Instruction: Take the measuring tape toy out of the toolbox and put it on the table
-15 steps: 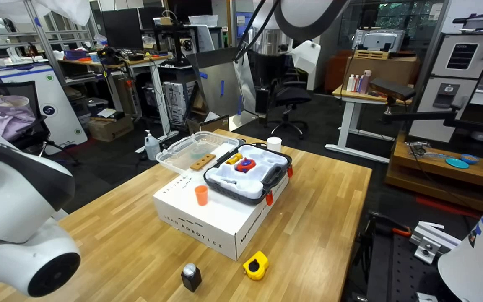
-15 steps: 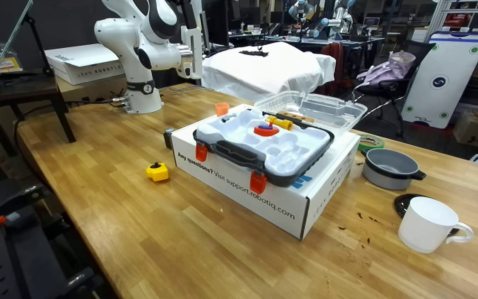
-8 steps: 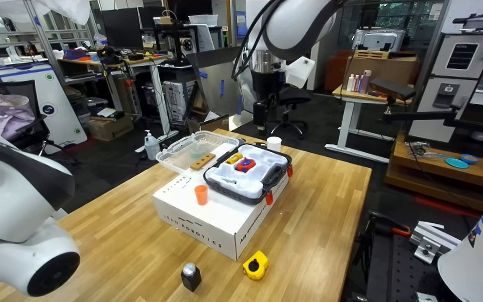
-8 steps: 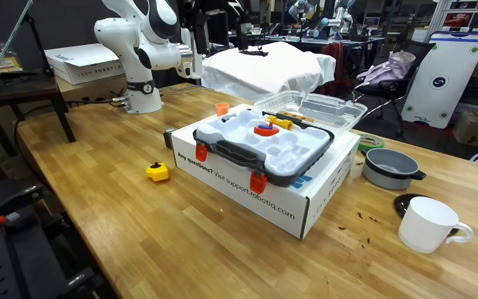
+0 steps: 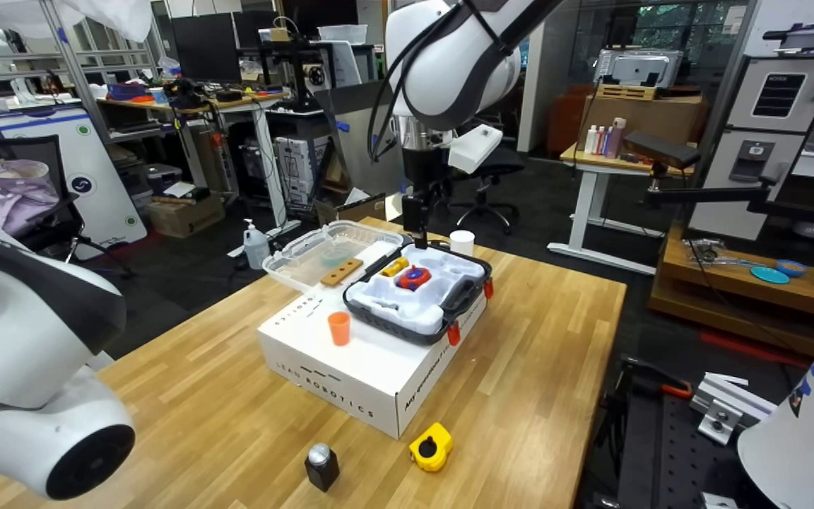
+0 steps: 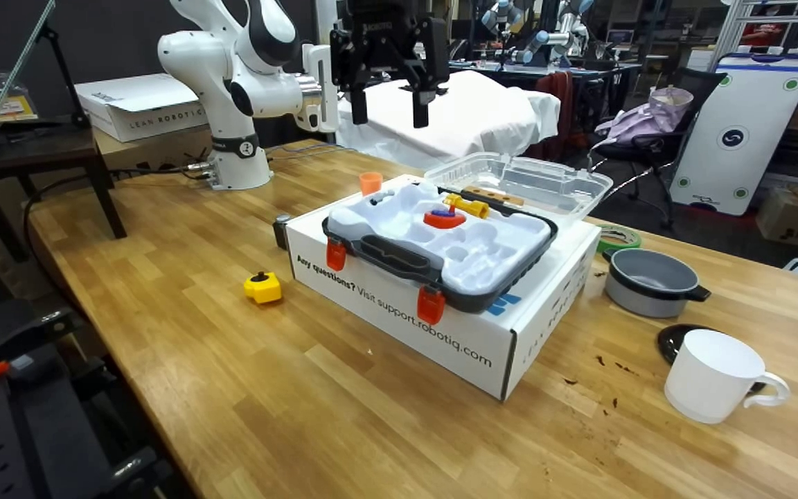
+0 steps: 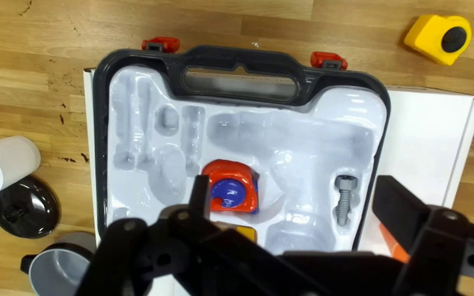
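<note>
The red and blue measuring tape toy (image 5: 414, 278) sits in the white moulded tray of the open black toolbox (image 5: 387, 324). The toy also shows in the other views (image 6: 445, 219) (image 7: 233, 187), partly behind a finger in the wrist view. The toolbox (image 6: 399, 260) lies flat on a white box, its clear lid (image 6: 551, 181) folded back. My gripper (image 6: 390, 114) is open and empty, pointing down above the toolbox. In the wrist view the gripper's (image 7: 292, 195) left finger overlaps the toy's left side and the right finger lies beyond the toolbox's right edge.
The white box (image 6: 399, 320) raises the toolbox. A yellow toy part (image 6: 467, 205) is beside the tape toy; a grey bolt (image 7: 344, 200) lies in the tray. An orange cup (image 5: 339, 329) stands on the box. A yellow tape measure (image 5: 430, 447), pot (image 6: 652, 281) and mug (image 6: 714, 374) are on the table.
My gripper has come down from above and moved sideways towards the toolbox, left in an exterior view. It stays open. The toy and toolbox have not moved.
</note>
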You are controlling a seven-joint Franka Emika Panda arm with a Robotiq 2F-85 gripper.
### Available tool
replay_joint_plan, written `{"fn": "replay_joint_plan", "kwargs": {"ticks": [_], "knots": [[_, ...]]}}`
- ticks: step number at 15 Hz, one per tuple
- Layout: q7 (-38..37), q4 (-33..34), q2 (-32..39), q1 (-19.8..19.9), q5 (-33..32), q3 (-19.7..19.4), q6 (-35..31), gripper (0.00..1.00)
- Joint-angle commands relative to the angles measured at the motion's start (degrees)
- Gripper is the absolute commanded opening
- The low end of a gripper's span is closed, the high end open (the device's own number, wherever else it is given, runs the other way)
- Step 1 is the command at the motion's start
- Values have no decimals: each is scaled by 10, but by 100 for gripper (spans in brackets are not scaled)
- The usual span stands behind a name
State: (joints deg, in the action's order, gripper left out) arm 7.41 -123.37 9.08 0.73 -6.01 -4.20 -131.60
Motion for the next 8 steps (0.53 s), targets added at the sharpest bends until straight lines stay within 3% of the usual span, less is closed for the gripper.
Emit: {"fn": "replay_joint_plan", "kwargs": {"ticks": [1, 8], "knots": [[-1, 4, 2, 7, -1, 7, 3, 100], [-9, 10, 7, 7, -6, 6, 1, 100]]}}
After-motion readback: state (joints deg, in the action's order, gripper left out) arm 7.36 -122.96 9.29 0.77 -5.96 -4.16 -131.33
